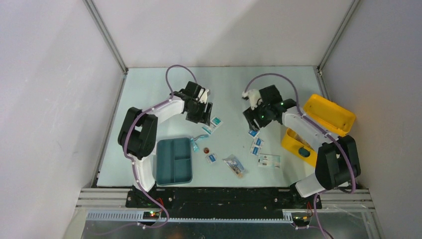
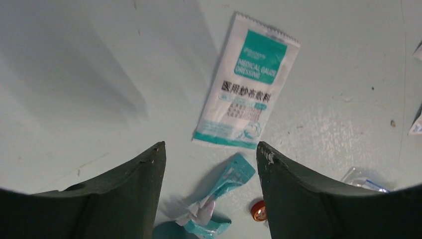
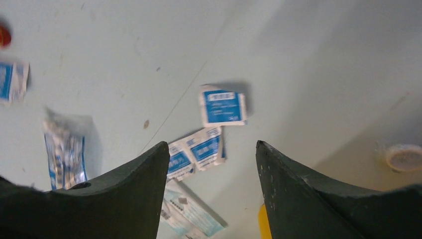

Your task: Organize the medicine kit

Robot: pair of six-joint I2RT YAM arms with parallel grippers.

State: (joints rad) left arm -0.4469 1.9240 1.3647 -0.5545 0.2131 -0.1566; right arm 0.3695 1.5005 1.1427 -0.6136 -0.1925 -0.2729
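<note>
The yellow medicine kit [image 1: 329,115] stands open at the right edge of the table, its lid tipped back and its dark latch facing front; one yellow corner [image 3: 263,225] shows in the right wrist view. My left gripper [image 1: 200,112] [image 2: 210,149] hangs open above a white-and-teal gauze dressing packet [image 2: 246,82] and a crumpled teal packet [image 2: 221,196]. My right gripper [image 1: 256,119] [image 3: 211,147] is open too, over small blue-and-white packets [image 3: 223,106], with a joined pair [image 3: 196,152] near its left finger. Neither gripper holds anything.
A dark-teal divided tray [image 1: 174,160] lies at the front left. Between the arms lie a small red item [image 1: 207,150], a clear bag [image 1: 235,166], a flat white packet [image 1: 269,160] and more small packets [image 1: 212,158]. A tape roll [image 3: 404,157] sits beside the kit.
</note>
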